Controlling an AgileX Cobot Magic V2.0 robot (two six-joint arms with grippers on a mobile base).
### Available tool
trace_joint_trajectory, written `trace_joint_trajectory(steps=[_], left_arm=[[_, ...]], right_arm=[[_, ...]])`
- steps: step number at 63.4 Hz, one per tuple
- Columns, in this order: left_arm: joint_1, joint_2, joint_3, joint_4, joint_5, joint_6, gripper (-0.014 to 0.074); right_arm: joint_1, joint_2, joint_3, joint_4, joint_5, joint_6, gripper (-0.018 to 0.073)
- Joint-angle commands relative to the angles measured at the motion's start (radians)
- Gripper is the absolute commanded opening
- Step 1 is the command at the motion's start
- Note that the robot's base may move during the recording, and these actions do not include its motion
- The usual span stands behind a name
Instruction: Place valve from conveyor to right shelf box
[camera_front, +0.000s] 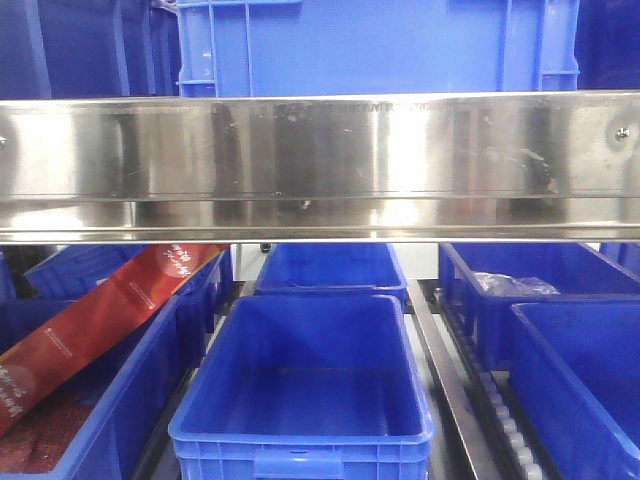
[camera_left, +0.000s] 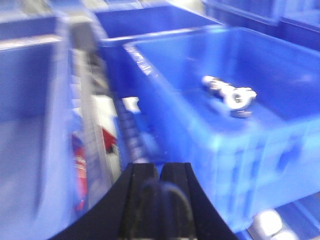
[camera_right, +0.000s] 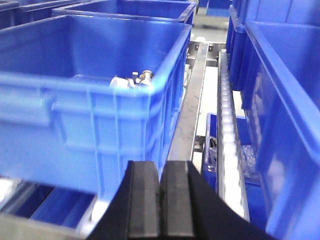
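The valve (camera_left: 229, 95) is sitting inside a blue plastic box (camera_left: 210, 155), on its smooth floor, up around 2 o'clock in the left wrist view. It's looking like a small shiny silver metal fitting, stubby and cylindrical with a rounded ring-like end, though the picture is blurring quite a bit. From the right wrist view a bit of silver metal (camera_right: 135, 80) is peeking over the near rim of a blue crate (camera_right: 90, 115) at about 11 o'clock; it's probably the same piece, but I can't say for sure.

The left gripper (camera_left: 161, 200) is showing its two black rubbery fingers pressed together with nothing between them. The right gripper (camera_right: 160, 200) is doing the same, flat black pads closed against each other and gripping nothing.

In the front view a brushed, reflective steel shelf beam (camera_front: 320, 165) is running straight across the middle. Below it a rectangular blue bin (camera_front: 300, 400) with ribbed walls is sitting at 6 o'clock, and a glossy red packet (camera_front: 110, 315) is leaning diagonally at 8 o'clock. A track of white rollers (camera_right: 227, 130) is running between the crates.
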Motion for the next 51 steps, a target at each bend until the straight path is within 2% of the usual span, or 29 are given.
trace_joint_trajectory(steps=[1, 12, 24, 36, 51], left_arm=[[0.005, -0.101, 0.136, -0.001, -0.119, -0.004, -0.0111], [0.005, -0.304, 0.413, -0.001, -0.274, -0.004, -0.0111], [0.005, -0.498, 0.632, -0.019, -0.399, -0.004, -0.0111], [0.005, -0.582, 0.732, -0.02, -0.405, -0.004, -0.0111], [0.005, -0.592, 0.737, -0.02, -0.396, -0.004, -0.0111]], right_arm=[[-0.004, -0.072, 0.069, -0.003, -0.058, 0.0, -0.0162], [-0.004, -0.197, 0.171, -0.003, -0.063, 0.0, -0.0162], [-0.004, -0.308, 0.254, -0.003, -0.069, 0.0, -0.0162], [-0.004, -0.334, 0.277, -0.003, -0.069, 0.0, -0.0162], [-0.004, -0.334, 0.275, -0.003, -0.083, 0.0, -0.0162]])
